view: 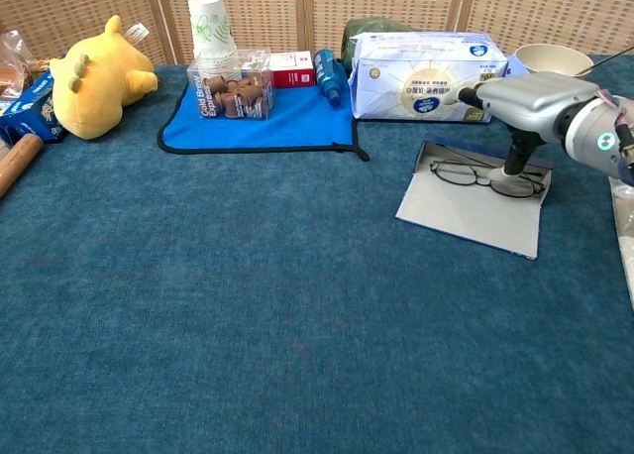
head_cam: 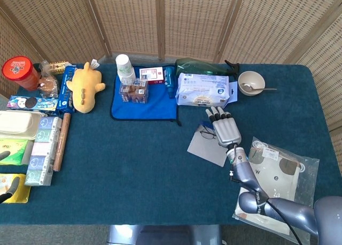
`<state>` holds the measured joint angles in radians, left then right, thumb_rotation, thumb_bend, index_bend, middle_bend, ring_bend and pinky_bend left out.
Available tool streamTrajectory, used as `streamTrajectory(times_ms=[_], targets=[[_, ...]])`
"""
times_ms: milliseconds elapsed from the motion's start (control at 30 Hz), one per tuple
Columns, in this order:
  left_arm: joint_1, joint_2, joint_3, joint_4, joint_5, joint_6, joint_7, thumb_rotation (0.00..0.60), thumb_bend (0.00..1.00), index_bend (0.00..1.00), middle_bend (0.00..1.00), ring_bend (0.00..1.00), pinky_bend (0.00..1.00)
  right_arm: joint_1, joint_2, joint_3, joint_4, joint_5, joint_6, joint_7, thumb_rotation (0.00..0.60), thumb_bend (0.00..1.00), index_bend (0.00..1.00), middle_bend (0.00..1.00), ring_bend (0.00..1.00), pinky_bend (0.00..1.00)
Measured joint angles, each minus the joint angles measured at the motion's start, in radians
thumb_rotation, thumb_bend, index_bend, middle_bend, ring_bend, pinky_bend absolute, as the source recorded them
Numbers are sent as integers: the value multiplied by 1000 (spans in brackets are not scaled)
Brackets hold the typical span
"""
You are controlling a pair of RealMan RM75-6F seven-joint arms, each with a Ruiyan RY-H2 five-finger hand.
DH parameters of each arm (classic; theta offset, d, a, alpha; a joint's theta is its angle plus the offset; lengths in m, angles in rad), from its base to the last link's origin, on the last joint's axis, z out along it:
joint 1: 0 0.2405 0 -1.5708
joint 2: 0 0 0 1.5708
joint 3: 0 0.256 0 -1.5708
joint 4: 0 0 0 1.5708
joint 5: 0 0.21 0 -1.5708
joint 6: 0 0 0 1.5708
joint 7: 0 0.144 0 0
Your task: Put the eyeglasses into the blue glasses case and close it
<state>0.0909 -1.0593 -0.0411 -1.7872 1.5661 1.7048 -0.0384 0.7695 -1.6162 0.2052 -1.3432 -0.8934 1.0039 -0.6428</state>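
The right hand has a silver-grey metallic shell with dark fingers and pale fingertips. Its wrist carries a small green indicator light; a black cable runs alongside the blue-grey arm.
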Motion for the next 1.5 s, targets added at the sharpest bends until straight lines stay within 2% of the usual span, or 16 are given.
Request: streamTrajectory(times_ms=[367, 1000, 1300, 1500], targets=[[-8, -7, -2, -2, 3, -8, 3, 600, 295, 215, 119, 0, 0, 7, 29, 15, -79, -14, 46, -22, 600, 245, 0, 28, 21, 203], [-3, -4, -4, 7, -12, -7, -2, 600, 296, 216, 119, 0, 0, 58, -29, 27, 55, 29, -20, -9, 600, 246, 0, 28, 21, 203], [-2, -5, -4, 11, -14, -6, -5, 600, 296, 216, 118, 0, 0, 62, -42, 23, 74, 33, -25, -5, 600, 247, 0, 29, 21, 203], [-3, -6, -4, 13, -10, -6, -8, 600, 295, 216, 119, 0, 0, 58, -26, 21, 31, 9, 1, -5, 600, 246, 0, 30, 21, 203]])
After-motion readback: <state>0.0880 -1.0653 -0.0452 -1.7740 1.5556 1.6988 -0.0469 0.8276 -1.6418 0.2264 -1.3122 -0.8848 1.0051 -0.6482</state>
